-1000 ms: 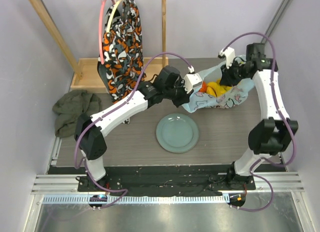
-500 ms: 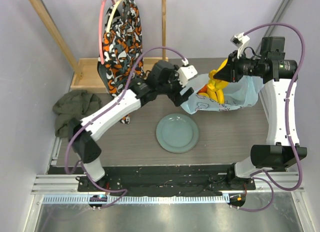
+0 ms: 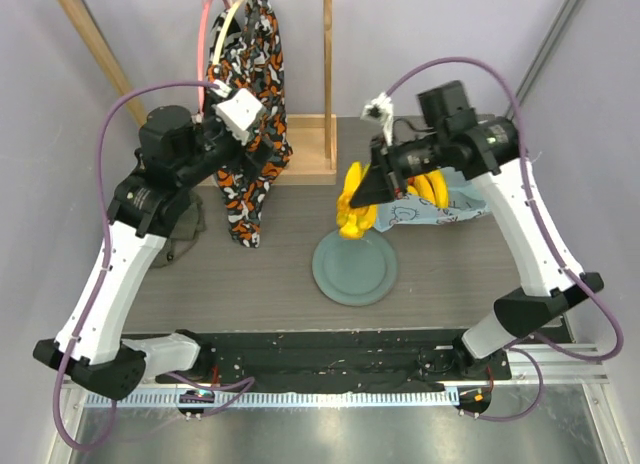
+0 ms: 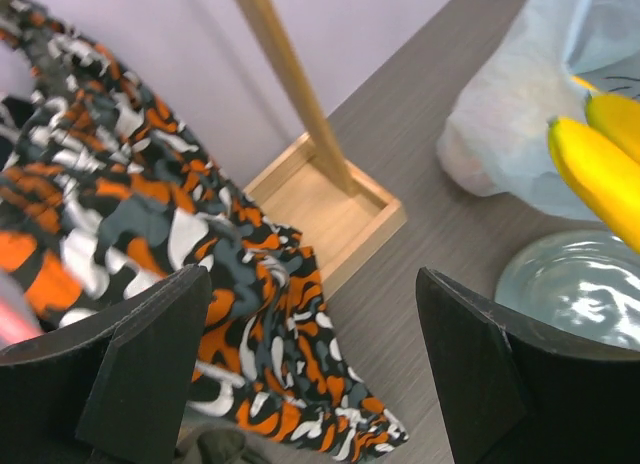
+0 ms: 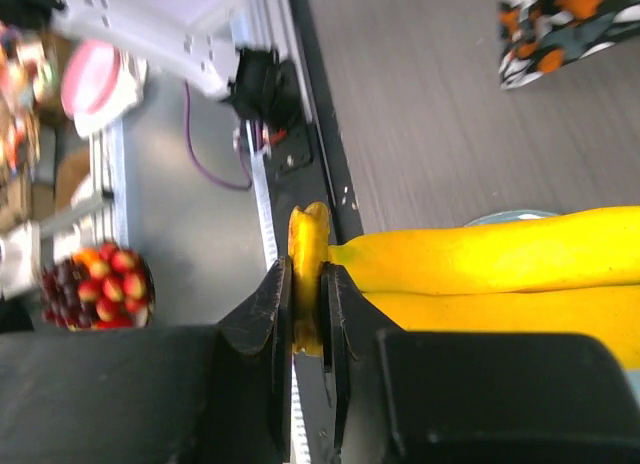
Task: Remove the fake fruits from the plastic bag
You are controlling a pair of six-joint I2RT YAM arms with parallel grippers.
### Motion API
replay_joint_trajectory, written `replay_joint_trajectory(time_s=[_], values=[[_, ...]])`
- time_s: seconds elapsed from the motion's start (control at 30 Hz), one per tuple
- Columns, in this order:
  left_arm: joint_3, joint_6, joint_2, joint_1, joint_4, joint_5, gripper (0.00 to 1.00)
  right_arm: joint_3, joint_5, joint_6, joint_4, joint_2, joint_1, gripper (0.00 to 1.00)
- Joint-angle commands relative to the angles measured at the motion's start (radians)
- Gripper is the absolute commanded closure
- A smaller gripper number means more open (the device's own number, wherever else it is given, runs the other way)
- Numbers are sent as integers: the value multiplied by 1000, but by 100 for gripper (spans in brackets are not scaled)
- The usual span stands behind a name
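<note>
- The right tool [image 5: 305, 276] is pinched narrow on the stub stem of the yellow banana bunch [image 3: 351, 204], one finger on each side of the stem.
- In the top view the bunch hangs in the air below that tool, clear of the plastic bag [image 3: 447, 210] and above the far rim of the grey-green plate [image 3: 354, 268].
- The bunch does not touch the plate, as far as the top view shows.
- The light-blue bag lies crumpled on the dark wood-grain surface [image 3: 270, 274], just right of the bunch, with its printed side showing.
- More yellow fruit [image 3: 432, 189] shows at the bag's mouth, partly hidden by the right arm; which pieces these are cannot be told.
- The left tool [image 4: 312, 279] is spread wide and holds nothing.
- It hangs raised left of centre, in front of the orange-black-white patterned cloth [image 4: 150, 234], well apart from bag and bunch.
- That cloth hangs from pink and yellow hangers [image 3: 215, 39] on a wooden rack [image 3: 310, 154], its lower end near the rack's shallow base tray.
- A dark green cloth [image 3: 190, 224] lies bunched on the left side of the surface, mostly hidden behind the left arm.
- In the left wrist view the bag, two yellow banana tips and the plate's rim sit at the right edge.
</note>
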Motion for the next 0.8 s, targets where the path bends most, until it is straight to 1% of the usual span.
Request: replay_joint_trajectory(time_s=[0.0, 0.03, 0.07, 0.1, 0.13, 0.17, 0.23, 0.27, 0.3, 0.37, 0.4, 0.43, 0.5, 0.57, 0.6, 0.77], values=[[-60, 18, -65, 77, -22, 53, 12, 77, 149, -129, -109, 90, 163, 99], [-71, 12, -82, 100, -21, 59, 12, 90, 222, -139, -141, 110, 200, 99], [-88, 2, -110, 113, -21, 69, 12, 98, 263, -165, -173, 170, 259, 99], [-97, -14, -125, 123, -22, 76, 12, 109, 295, -189, -207, 197, 289, 99], [-106, -24, -140, 143, -22, 86, 12, 92, 350, -177, -221, 218, 312, 99], [-126, -31, -156, 153, -19, 105, 12, 65, 446, -164, -199, 230, 353, 99], [-145, -56, -197, 182, -16, 126, 12, -16, 542, -145, -135, 233, 390, 99], [-160, -65, -209, 191, -16, 134, 12, -32, 629, -145, -132, 242, 413, 99], [-168, -73, -229, 209, -13, 149, 12, -43, 674, -140, -132, 268, 447, 99], [-191, -84, -251, 225, -7, 154, 12, -86, 752, -124, -121, 287, 474, 99], [-200, -84, -262, 235, -4, 157, 12, -100, 868, -114, -112, 310, 491, 99], [-223, -76, -285, 242, 2, 159, 12, -124, 921, -105, -98, 322, 491, 99], [-245, -73, -305, 260, 16, 155, 12, -135, 975, -113, -101, 356, 491, 99], [-266, -71, -326, 272, 16, 152, 12, -155, 976, -117, -112, 399, 491, 99], [-272, -71, -332, 280, 19, 154, 12, -191, 1016, -114, -115, 409, 493, 99], [-304, -64, -360, 297, 27, 155, 12, -288, 1084, -123, -110, 435, 493, 99]])
